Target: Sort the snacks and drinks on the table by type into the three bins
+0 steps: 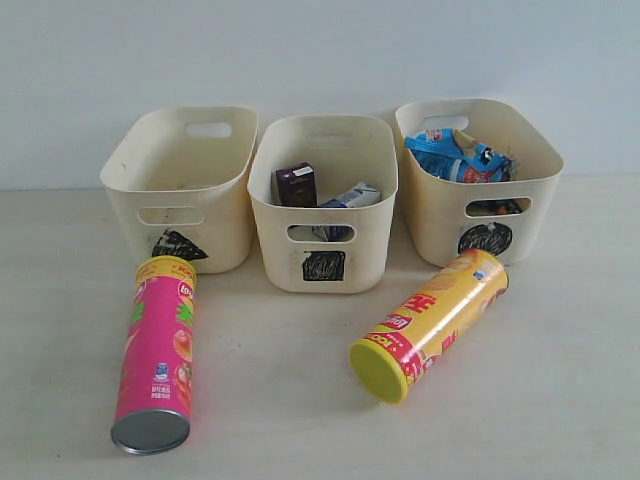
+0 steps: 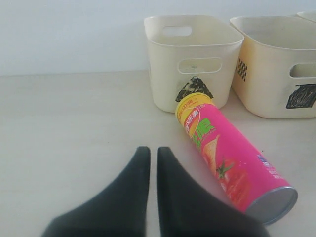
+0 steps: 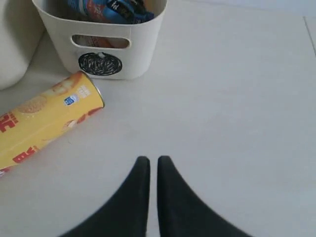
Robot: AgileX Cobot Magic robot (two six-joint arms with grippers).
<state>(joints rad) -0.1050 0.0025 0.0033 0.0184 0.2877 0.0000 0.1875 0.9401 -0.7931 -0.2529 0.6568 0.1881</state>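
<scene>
Remaining items: pink chip can (image 1: 157,350) and yellow chip can (image 1: 430,325), both lying on their sides on the bench (image 1: 300,410).
Already sorted: purple carton (image 1: 296,185) and blue-white carton (image 1: 352,197) sit in the square-marked bin (image 1: 270,250); the blue-white noodle bag (image 1: 455,155) is in the circle-marked bin (image 1: 440,225).
Empty bin: the triangle-marked bin (image 1: 125,215) holds nothing; judged to be the place for both cans.
Left end effector (image 2: 152,150): fingers pressed together, nothing held, well above bare bench.
Right end effector (image 3: 149,160): fingers likewise together and empty.
Pink can, position: on the left side of the exterior view, hence the left arm's side. In the left wrist view it lies off to one side of the closed fingers, not straight ahead of them, and clear of them.
Pink can, long axis: runs roughly near-to-far in the exterior view, yellow-rimmed end at the foot of the triangle-marked bin, metal base toward the camera. Touching the bin or just beside it: cannot tell.
Yellow can, position: right arm's side, off to one side of that end effector.
Yellow can, long axis: diagonal, lid toward the camera, far end near the circle-marked bin.
Nearer arm for pink can: left.
Next move, judged: open the fingers, shift sideways, close across the can's short axis.
</scene>
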